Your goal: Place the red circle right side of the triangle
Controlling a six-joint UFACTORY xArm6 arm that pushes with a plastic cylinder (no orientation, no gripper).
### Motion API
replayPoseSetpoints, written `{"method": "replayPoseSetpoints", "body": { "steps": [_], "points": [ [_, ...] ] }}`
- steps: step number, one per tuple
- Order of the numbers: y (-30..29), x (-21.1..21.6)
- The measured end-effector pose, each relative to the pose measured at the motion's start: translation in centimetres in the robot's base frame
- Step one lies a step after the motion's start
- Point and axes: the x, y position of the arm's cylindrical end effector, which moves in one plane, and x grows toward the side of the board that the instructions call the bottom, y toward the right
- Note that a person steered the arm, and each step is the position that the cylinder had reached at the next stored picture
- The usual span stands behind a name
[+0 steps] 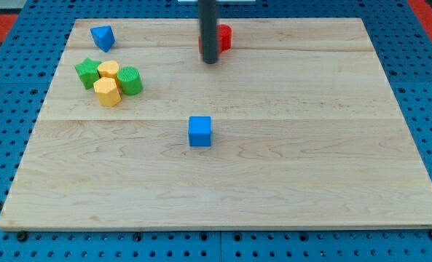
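The red circle (224, 37) lies near the board's top edge, a little right of centre, partly hidden behind my rod. My tip (210, 62) rests on the board just below and left of the red circle, touching or nearly touching it. The blue triangle (103, 37) sits far to the left, near the top left corner, well apart from the red circle.
A cluster at the view's left holds a green star (88, 72), a yellow block (108, 70), a yellow hexagon (107, 92) and a green circle (130, 80). A blue cube (199, 131) stands near the board's centre. The wooden board (310, 160) lies on a blue pegboard.
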Motion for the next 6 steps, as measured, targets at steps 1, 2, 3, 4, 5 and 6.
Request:
{"method": "replayPoseSetpoints", "body": {
  "steps": [1,2,3,4,5,6],
  "points": [
    [3.2,-0.7],
    [4.2,-1.9],
    [4.2,-5.8],
    [0.6,-7.1],
    [-7.7,-7.2],
    [-16.5,-7.2]
  ]
}}
